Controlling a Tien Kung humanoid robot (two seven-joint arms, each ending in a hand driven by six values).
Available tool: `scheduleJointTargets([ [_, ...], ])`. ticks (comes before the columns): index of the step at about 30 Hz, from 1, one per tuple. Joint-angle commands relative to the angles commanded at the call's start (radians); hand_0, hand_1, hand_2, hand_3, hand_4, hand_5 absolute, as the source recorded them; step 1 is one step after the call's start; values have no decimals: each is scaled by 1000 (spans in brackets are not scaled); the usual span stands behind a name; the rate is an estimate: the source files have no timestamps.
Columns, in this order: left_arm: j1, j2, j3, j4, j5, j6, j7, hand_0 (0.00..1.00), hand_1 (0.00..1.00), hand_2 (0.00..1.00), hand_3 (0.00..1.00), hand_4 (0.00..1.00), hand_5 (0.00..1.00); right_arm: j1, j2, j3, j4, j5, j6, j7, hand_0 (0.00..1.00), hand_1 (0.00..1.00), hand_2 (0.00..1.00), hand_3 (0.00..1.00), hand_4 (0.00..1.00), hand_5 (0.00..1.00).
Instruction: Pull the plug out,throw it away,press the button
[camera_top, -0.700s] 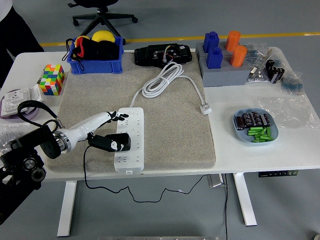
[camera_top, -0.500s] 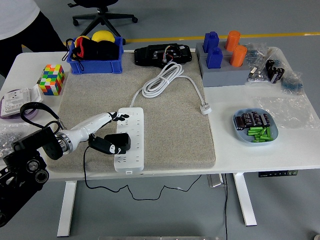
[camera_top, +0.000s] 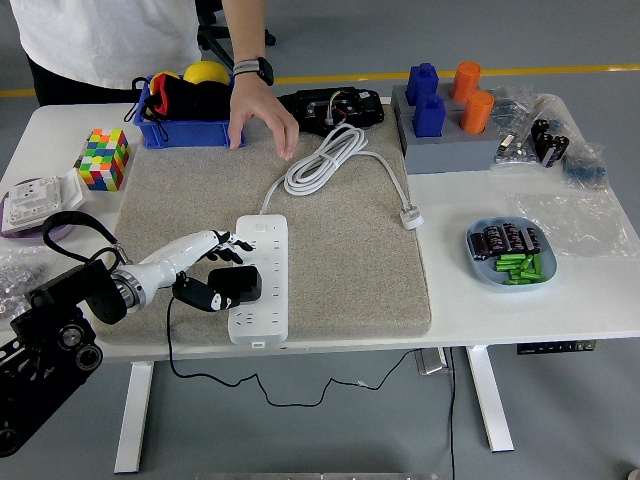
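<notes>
**Surfaces under my reach**

My left hand (camera_top: 215, 243) looks like glossy white plastic with black joints. The long white plastic power strip (camera_top: 260, 280) shines smooth, the chunky black plastic plug (camera_top: 232, 287) is duller. Both sit on a rough, matt beige felt mat (camera_top: 330, 250) over the smooth white table (camera_top: 520, 300).

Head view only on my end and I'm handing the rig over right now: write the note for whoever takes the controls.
Left hand: over the left edge of the white power strip on the grey felt mat, fingers spread above, thumb under the black plug adapter. A firm grasp cannot be confirmed.
Right hand: not in view.
Black plug adapter: at the strip's left side, black cable hanging off the table's near edge; seated or lifted, I cannot tell.
Person's hand: reaching in over the mat's far part beside the blue bin.
Done: nothing confirmed.
Left: pull the plug out, throw it away, press the button.
</notes>
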Motion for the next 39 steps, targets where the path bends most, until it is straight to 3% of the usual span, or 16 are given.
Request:
scheduleJointTargets([
  [4, -2, 1, 3, -1, -11, 0, 11, 553, 631, 543, 626, 776, 2, 0, 0, 1, 0, 1, 0, 1, 703, 678, 662, 617, 711, 489],
  [5, -4, 1, 3, -1, -16, 2, 12, 518, 514, 449, 553, 751, 2, 0, -1, 1, 0, 0, 0, 1, 705, 678, 662, 616, 712, 490],
  [10, -6, 1, 7, 1, -35, 12, 13, 518, 514, 449, 553, 751, 2, 0, -1, 1, 0, 0, 0, 0, 705, 678, 662, 616, 712, 490],
  [11, -6, 0, 7, 2, -39, 13, 13, 463, 412, 363, 482, 739, 2, 0, -1, 0, 0, 1, 0, 0, 705, 678, 662, 616, 711, 489],
  [16, -4, -1, 9, 0, -48, 19, 10, 463, 412, 363, 482, 739, 2, 0, 0, -1, 0, 2, 0, 1, 705, 678, 662, 616, 711, 489],
  [17, -3, 0, 8, -2, -46, 21, 8, 414, 366, 341, 468, 725, 2, 0, 0, -1, 0, 2, 0, 1, 705, 678, 662, 617, 710, 488],
  [29, -21, 11, -32, -53, -26, 55, -21, 428, 359, 329, 459, 726, 2, 3, -4, -8, 0, 3, 0, 1, 705, 678, 662, 617, 711, 489],
  [32, -52, -1, -50, -9, 9, 70, -23, 428, 359, 329, 459, 726, 2, 4, -5, -11, 0, 3, 0, 0, 705, 678, 662, 617, 711, 489],
  [35, -92, -18, -55, 71, 99, 63, 12, 461, 373, 339, 475, 723, 2, 5, -6, -17, 0, 7, 1, 1, 705, 678, 662, 618, 711, 489],
  [39, -137, -29, -37, 179, 120, 75, 10, 461, 373, 339, 475, 723, 2, 7, -8, -23, 0, 10, 2, 1, 705, 678, 662, 618, 711, 489],
])
